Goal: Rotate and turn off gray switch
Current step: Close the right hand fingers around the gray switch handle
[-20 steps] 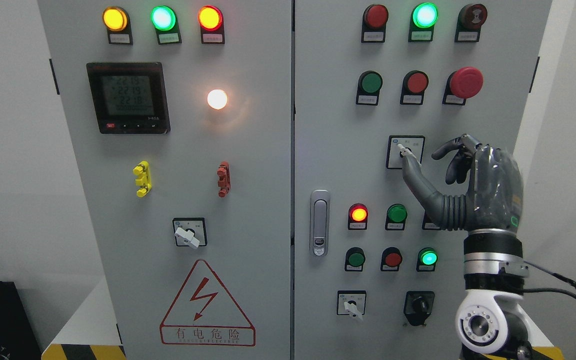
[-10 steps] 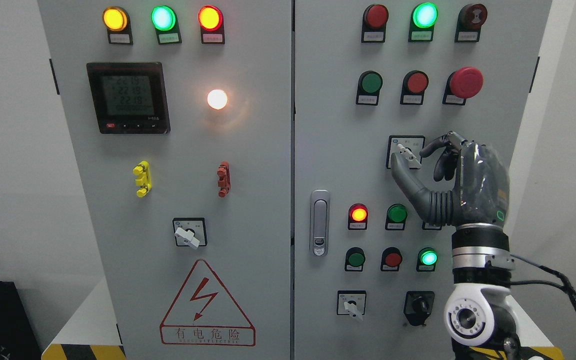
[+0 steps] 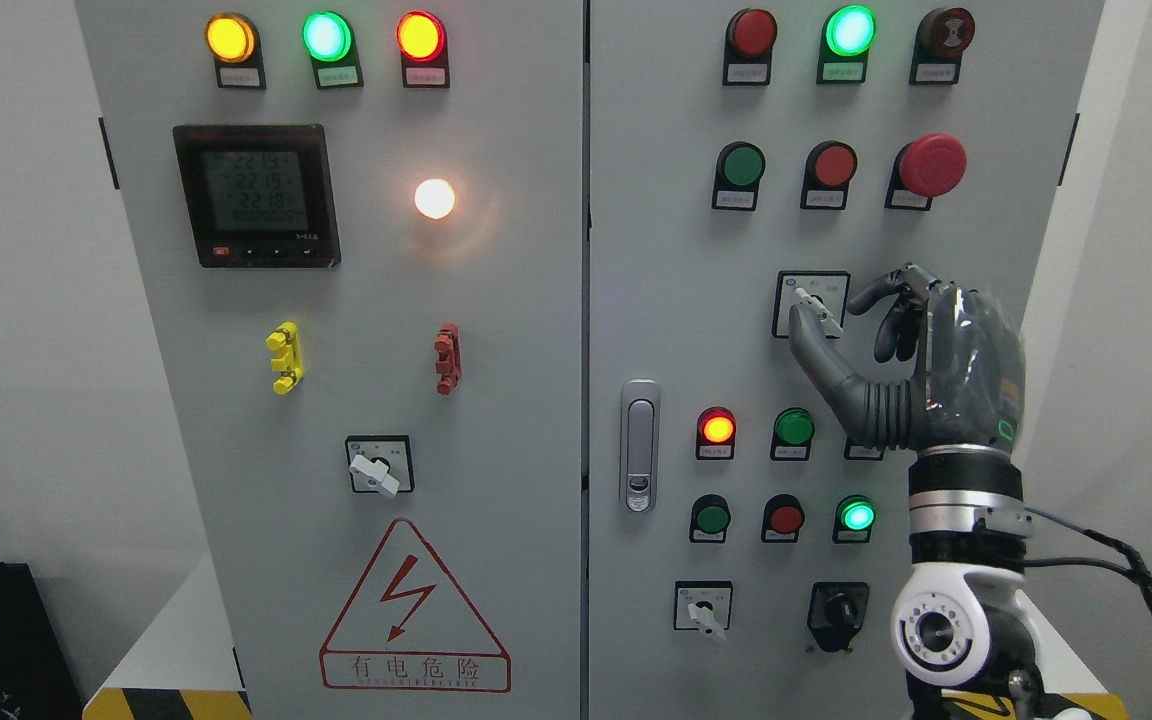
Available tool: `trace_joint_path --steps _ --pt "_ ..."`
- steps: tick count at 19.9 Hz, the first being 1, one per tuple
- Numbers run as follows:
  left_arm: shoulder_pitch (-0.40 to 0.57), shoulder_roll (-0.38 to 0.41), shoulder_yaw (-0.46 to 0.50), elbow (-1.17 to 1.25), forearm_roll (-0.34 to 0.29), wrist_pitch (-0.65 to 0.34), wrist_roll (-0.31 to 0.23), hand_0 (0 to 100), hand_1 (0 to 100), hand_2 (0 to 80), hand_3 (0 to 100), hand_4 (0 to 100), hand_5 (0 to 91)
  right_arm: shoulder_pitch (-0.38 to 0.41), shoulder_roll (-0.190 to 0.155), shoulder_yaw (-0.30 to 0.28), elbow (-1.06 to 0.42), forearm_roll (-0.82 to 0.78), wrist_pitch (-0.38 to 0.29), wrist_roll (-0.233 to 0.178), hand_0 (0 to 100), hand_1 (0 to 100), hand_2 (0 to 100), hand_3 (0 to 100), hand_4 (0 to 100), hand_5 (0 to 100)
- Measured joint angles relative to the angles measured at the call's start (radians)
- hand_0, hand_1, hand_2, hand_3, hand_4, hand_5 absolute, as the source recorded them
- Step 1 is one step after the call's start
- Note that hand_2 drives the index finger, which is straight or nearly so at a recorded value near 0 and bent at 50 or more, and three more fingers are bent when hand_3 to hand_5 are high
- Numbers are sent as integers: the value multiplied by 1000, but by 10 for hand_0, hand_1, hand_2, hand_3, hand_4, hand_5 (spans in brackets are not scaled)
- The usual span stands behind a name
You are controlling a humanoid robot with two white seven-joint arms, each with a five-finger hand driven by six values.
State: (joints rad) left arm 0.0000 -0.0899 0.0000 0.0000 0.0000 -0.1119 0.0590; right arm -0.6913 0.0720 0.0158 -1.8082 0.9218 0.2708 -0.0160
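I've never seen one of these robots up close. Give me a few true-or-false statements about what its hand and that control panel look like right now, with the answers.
1. The right hand is raised at the gray switch on the right-hand door. True.
2. The thumb lies just below the switch's white lever. True.
3. The hand presses the big red mushroom button. False: that button sits higher up, untouched.
4. The lamp at the top middle of the right door glows green. True.
5. The left hand grips the door handle. False: no left hand shows, and the handle is free.
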Motion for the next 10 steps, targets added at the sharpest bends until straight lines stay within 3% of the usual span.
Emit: trace_joint_path --steps 10 --pt "0 0 0 0 0 0 0 120 389 0 0 0 0 0 -1 14 8 16 0 -5 121 396 578 937 959 1000"
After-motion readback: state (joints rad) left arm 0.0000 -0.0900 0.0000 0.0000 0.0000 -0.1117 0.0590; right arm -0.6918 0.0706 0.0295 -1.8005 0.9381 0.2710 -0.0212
